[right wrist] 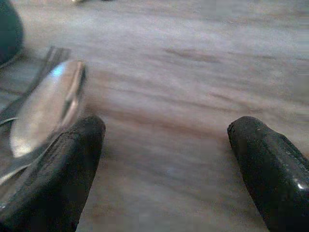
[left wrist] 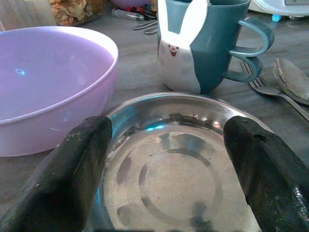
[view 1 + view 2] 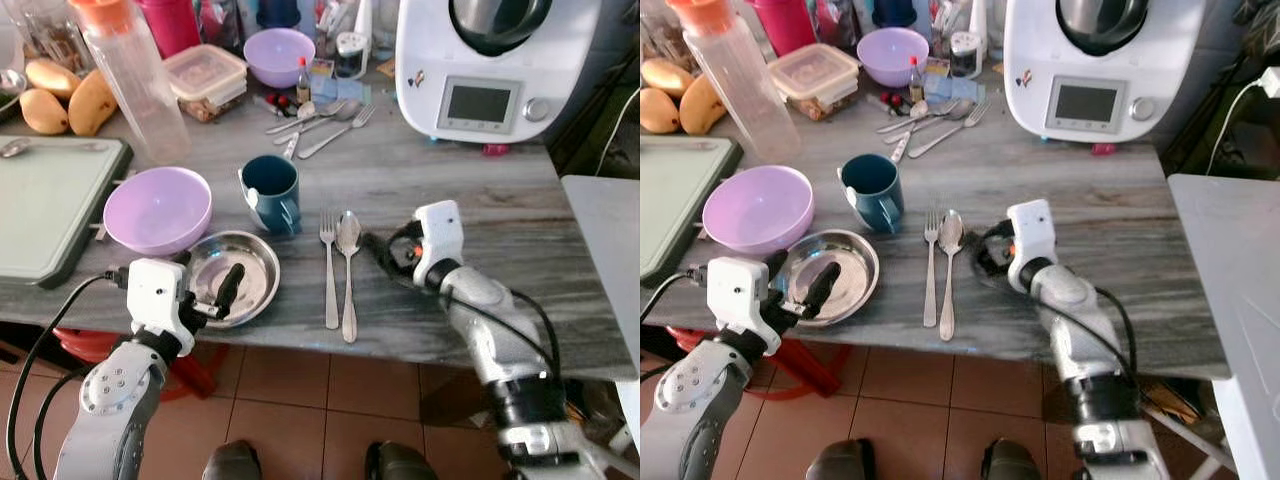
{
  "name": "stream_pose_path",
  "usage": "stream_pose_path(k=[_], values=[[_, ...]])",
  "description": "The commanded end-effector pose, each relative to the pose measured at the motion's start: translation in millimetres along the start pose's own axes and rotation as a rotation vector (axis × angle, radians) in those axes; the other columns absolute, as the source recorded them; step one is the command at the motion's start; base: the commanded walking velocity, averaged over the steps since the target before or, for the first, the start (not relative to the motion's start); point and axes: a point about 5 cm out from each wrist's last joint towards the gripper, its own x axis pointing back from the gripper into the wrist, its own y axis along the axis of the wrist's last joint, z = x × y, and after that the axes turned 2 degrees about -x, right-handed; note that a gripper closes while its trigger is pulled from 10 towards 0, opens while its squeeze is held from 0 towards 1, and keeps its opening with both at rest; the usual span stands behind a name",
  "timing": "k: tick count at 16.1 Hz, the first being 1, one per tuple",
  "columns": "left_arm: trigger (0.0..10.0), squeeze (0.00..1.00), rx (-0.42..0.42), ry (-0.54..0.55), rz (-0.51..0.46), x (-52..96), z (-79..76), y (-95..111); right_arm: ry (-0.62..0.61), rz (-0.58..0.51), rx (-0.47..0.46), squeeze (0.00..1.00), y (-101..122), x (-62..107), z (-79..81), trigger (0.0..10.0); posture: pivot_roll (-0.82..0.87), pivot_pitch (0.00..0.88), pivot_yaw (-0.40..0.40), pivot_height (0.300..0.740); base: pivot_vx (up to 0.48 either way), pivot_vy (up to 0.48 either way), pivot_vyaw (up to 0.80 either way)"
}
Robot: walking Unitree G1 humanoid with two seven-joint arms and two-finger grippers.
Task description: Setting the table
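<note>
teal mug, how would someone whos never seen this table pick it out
Start at the big white kitchen machine at the far right of the grey table, then come toward the near edge to the steel plate. The teal mug stands just behind it, between the lilac bowl and the fork; it alone bears a white rabbit face.

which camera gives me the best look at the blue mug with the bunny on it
The left wrist view: the blue mug is close and sharp there, bunny face and both handle loops clear, behind the steel plate. Both eye views show it small, from above, bunny only partly seen. The right wrist view catches just a dark edge.
</note>
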Motion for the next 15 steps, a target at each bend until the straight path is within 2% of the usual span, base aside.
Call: stream_pose_path(k=[1, 5, 8, 11, 15], values=[[10.0, 0.00, -0.014, 0.006, -0.004, 1.4, 1.4, 3, -0.002, 0.019, -0.022, 1.00, -4, -0.8, -4.5, 10.0, 0.07, 0.141, 0.035, 0.740, 0.000, 0.000, 0.00], [10.0, 0.00, -0.016, 0.006, -0.004, 0.9, 1.8, 3, -0.019, 0.027, -0.018, 1.00, -4, -3.6, -12.2, 10.0, 0.07, 0.141, 0.034, 0.740, 0.000, 0.000, 0.00], [10.0, 0.00, -0.016, 0.010, -0.005, 2.4, 2.1, 3, -0.038, -0.010, -0.001, 1.00, 4, -4.0, -14.9, 10.0, 0.08, 0.142, 0.033, 0.740, 0.000, 0.000, 0.00], [10.0, 0.00, -0.017, 0.011, -0.006, 3.1, 2.3, 4, -0.037, -0.095, 0.057, 1.00, 19, 0.3, -2.0, 10.0, 0.07, 0.141, 0.033, 0.740, 0.000, 0.000, 0.00], [10.0, 0.00, -0.015, 0.009, -0.003, 4.3, 1.6, 3, -0.012, -0.108, 0.057, 1.00, 19, 4.9, 11.3, 10.0, 0.07, 0.147, 0.032, 0.740, 0.000, 0.000, 0.00]])
